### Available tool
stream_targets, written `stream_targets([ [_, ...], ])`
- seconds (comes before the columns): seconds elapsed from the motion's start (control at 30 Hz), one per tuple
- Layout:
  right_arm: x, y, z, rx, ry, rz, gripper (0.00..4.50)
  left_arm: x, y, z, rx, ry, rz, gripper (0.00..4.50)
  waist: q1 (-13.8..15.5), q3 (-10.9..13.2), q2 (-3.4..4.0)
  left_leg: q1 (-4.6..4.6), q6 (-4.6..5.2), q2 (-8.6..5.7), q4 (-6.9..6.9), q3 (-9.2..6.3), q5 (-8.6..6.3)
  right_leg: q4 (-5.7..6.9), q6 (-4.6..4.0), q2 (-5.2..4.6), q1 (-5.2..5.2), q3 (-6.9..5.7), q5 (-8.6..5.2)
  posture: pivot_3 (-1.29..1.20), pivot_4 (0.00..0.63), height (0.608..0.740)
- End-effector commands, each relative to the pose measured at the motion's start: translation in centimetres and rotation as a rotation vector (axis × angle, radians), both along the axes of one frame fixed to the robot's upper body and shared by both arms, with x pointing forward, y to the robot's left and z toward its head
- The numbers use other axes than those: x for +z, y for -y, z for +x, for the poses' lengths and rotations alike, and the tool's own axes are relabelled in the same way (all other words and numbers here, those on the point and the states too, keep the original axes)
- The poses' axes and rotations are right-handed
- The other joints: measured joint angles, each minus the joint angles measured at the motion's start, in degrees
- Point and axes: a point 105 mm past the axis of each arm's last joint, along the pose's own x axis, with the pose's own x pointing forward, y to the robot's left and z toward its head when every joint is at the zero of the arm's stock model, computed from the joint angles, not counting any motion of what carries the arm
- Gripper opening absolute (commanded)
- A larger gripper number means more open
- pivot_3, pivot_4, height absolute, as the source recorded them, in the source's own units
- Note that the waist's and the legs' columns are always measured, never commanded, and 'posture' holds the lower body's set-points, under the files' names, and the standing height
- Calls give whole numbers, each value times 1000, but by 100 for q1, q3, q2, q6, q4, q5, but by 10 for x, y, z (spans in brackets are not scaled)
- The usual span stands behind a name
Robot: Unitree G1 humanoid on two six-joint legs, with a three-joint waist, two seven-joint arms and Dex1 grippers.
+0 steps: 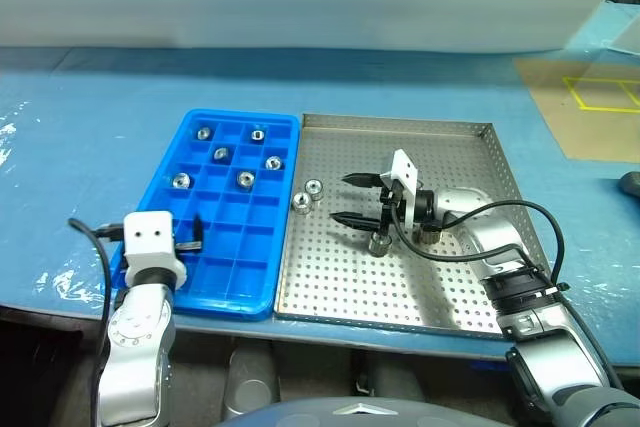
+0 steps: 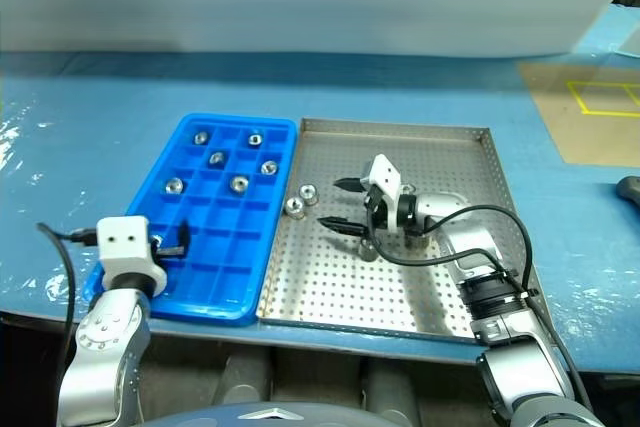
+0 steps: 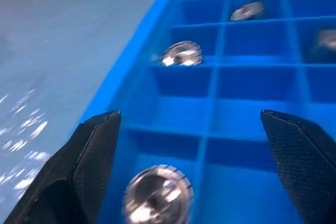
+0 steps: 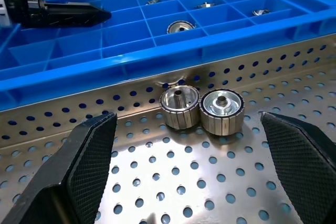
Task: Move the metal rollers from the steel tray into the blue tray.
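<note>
My left gripper [image 3: 189,124] hangs over the near left corner of the blue tray [image 1: 292,177], its two black fingers spread wide with nothing between them; in the left wrist view a metal roller [image 3: 157,195] lies loose in the compartment just below the gap, touching neither finger, and another roller [image 3: 181,54] sits two compartments further along the same outer row; five more rollers rest in the far half of the blue tray, among them one near the far left corner [image 1: 203,132], one near the far right [image 1: 257,133] and one toward the middle [image 1: 245,179], each in its own compartment; my right gripper [image 1: 349,198] reaches leftward over the steel tray [image 1: 460,287], fingers likewise spread wide and holding nothing; just beyond its tips, near the steel tray's left rim beside the blue tray, two rollers stand upright, touching one another [image 4: 179,106] [image 4: 222,110], with their central holes facing up; one more roller [image 1: 378,242] stands on the perforated floor close under my right wrist, and something small and shiny lies partly hidden behind the gripper body, which I cannot make out for certain; the two trays sit side by side, rims touching, on the blue table [image 1: 90,147].
</note>
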Motion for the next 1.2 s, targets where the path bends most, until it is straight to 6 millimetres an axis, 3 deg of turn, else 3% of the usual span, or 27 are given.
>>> stream_targets([
  [0.03,24,7,2,-45,76,54,4500,18,27,12,-193,98,32,4483,-19,0,0,1,0,0,0,1,0,1,0,0,0,2,0,149,150,740],
  [0.23,31,28,-2,-139,102,42,4500,18,56,32,-461,163,103,4483,-79,-1,1,9,-9,-1,-1,4,5,3,0,2,0,6,1,54,150,740],
  [0.53,47,64,-21,-267,145,12,4500,34,98,51,-804,255,113,4483,-239,-1,2,38,-28,-9,-3,14,17,14,6,2,14,32,5,-69,150,740],
  [0.67,43,74,-34,-311,121,-20,4500,32,116,57,-906,259,162,4483,-345,-1,2,45,-29,-12,-8,18,17,14,7,4,16,41,5,-69,150,740],
  [0.7,41,77,-37,-319,114,-28,4500,34,122,59,-926,269,151,4483,-380,-2,3,46,-29,-13,-10,18,17,12,8,3,16,42,6,-169,150,740],
  [0.87,30,88,-53,-361,58,-69,4500,37,149,56,-1089,278,103,4483,-531,-1,2,45,-27,-17,-8,22,16,8,9,3,17,49,6,-217,150,740],
  [1.03,12,94,-56,-435,-3,-110,4500,43,158,61,-1172,252,52,4483,-687,-1,2,42,-26,-16,-9,31,15,9,10,5,20,56,6,-262,150,740],
  [1.2,7,92,-54,-474,-14,-103,4500,44,163,63,-1228,230,33,4483,-729,-1,3,43,-25,-17,-6,37,15,8,15,5,21,62,8,-270,150,740],
])
